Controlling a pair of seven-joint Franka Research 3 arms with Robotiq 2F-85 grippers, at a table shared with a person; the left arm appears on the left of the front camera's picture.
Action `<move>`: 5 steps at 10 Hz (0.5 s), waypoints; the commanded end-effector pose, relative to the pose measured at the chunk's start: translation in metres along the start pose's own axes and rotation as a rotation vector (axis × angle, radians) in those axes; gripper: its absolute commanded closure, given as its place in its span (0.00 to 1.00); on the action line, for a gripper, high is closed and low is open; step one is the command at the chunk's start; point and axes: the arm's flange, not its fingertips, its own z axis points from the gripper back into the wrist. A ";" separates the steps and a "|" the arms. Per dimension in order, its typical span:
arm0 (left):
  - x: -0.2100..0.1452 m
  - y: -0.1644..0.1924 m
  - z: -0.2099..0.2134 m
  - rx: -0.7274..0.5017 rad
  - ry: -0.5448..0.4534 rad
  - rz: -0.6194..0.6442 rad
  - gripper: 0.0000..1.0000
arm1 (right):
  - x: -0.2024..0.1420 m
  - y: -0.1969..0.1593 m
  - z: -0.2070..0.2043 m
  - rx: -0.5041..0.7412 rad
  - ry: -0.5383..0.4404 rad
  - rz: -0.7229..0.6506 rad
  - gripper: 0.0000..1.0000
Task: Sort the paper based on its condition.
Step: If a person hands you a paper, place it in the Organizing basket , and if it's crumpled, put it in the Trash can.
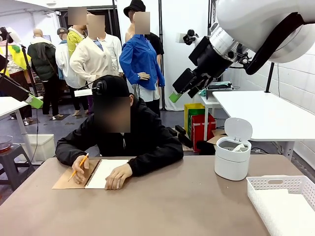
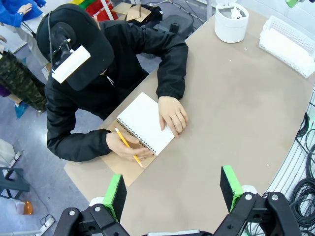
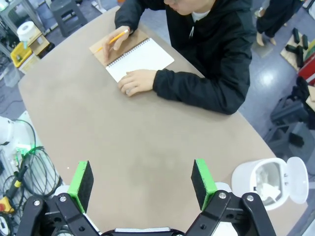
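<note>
Crumpled white paper (image 3: pixel 268 189) lies inside the small white bin (image 1: pixel 231 164), whose lid stands open, at the table's right. The white slotted basket (image 1: pixel 283 183) at the near right corner has a flat white bottom; I cannot tell whether sheets lie in it. My right gripper (image 3: pixel 142 183) hangs high above the table, open with nothing between its green pads; it also appears up right in the front view (image 1: pixel 188 93). My left gripper (image 2: pixel 172 191) is open and empty too, high over the table's left side.
A person in a black hoodie sits at the far side, writing with a yellow pencil (image 1: pixel 78 167) in an open spiral notebook (image 1: pixel 106 173), one hand flat on the page. A bare brown tabletop (image 1: pixel 162 206) lies between the notebook and the bin.
</note>
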 end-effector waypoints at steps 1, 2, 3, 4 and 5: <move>-0.001 0.001 0.000 0.003 -0.004 0.003 0.00 | 0.004 0.011 -0.010 -0.007 -0.028 0.008 0.00; -0.001 0.001 0.000 0.003 -0.004 0.003 0.00 | 0.008 0.016 -0.013 0.014 -0.036 0.027 0.00; -0.001 0.001 0.000 0.003 -0.004 0.003 0.00 | 0.009 0.027 -0.014 -0.013 -0.048 0.037 0.00; -0.001 0.001 0.000 0.003 -0.004 0.003 0.00 | 0.010 0.022 -0.013 -0.015 -0.064 0.035 0.00; -0.001 0.001 0.000 0.003 -0.004 0.003 0.00 | 0.006 0.022 -0.015 -0.007 -0.079 0.013 0.00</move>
